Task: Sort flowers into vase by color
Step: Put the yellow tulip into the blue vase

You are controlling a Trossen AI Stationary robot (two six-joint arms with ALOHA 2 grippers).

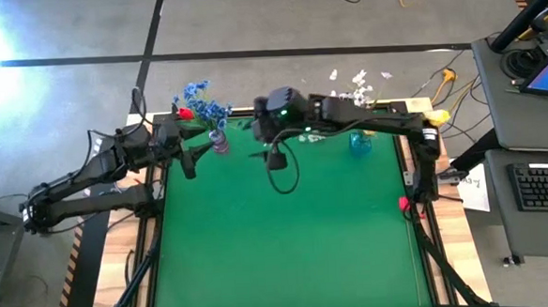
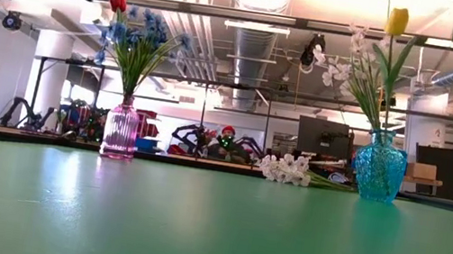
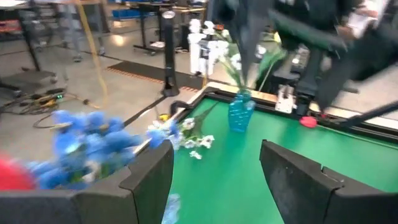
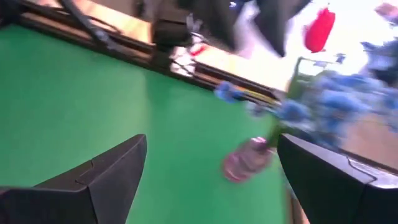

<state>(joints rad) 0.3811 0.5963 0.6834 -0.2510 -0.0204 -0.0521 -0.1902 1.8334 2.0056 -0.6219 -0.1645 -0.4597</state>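
Observation:
A pink vase [image 2: 121, 131] at the table's far left holds blue flowers [image 2: 141, 36] and a red tulip [image 2: 117, 3]. A blue vase [image 2: 379, 167] at the far right holds white blossoms [image 2: 345, 68] and a yellow tulip [image 2: 396, 22]. A spray of white blossoms [image 2: 288, 169] lies flat on the table between the two vases. My left gripper [image 3: 214, 180] hovers open just left of the pink vase, nothing between its fingers. My right gripper [image 4: 211, 180] hangs open high over the far middle of the table, pointing toward the pink vase [image 4: 245, 160], and holds nothing.
A small red thing [image 1: 403, 203] sits at the table's right edge. The green mat [image 1: 288, 247] stretches toward the near side. The right arm [image 1: 366, 119] spans the far edge from the right, above the blue vase [image 1: 360, 141].

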